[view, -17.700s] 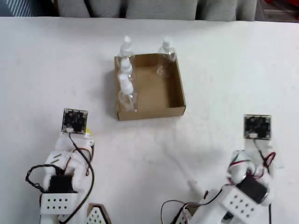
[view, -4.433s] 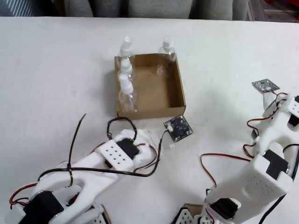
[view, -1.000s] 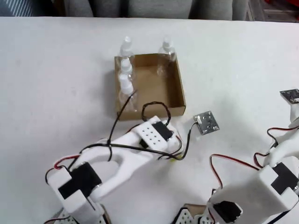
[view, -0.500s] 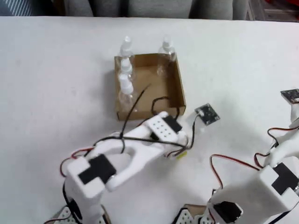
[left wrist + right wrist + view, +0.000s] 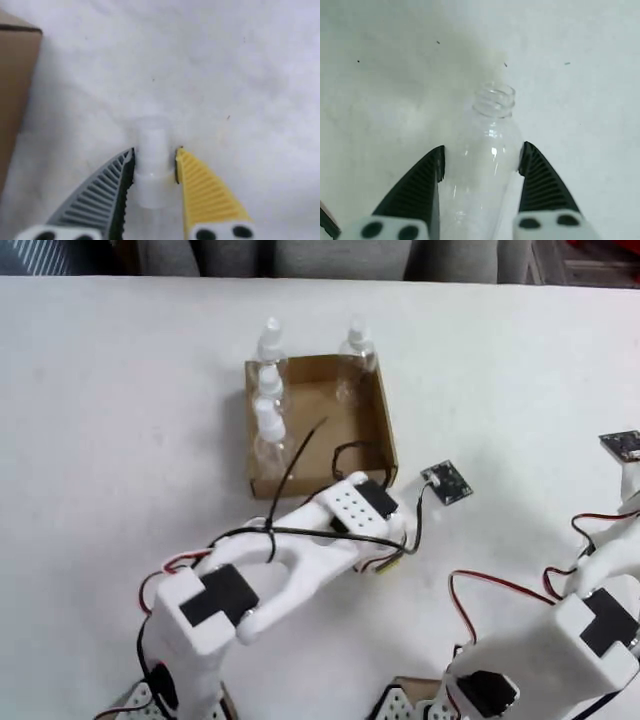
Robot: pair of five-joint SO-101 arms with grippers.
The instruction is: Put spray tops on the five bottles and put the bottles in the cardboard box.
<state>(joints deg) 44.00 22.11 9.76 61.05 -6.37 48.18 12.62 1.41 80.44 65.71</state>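
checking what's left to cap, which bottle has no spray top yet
The clear bottle held in the right gripper: its threaded neck is bare, while the four others at the cardboard box carry white tops.

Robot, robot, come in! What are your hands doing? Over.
Left gripper shut on spray top. Right gripper shut on open bottle. Cardboard box beside left gripper.

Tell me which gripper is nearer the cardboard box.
Left. The left gripper, holding a spray top, sits just off the cardboard box's near corner; the right gripper, around a bottle, is far off to its right.
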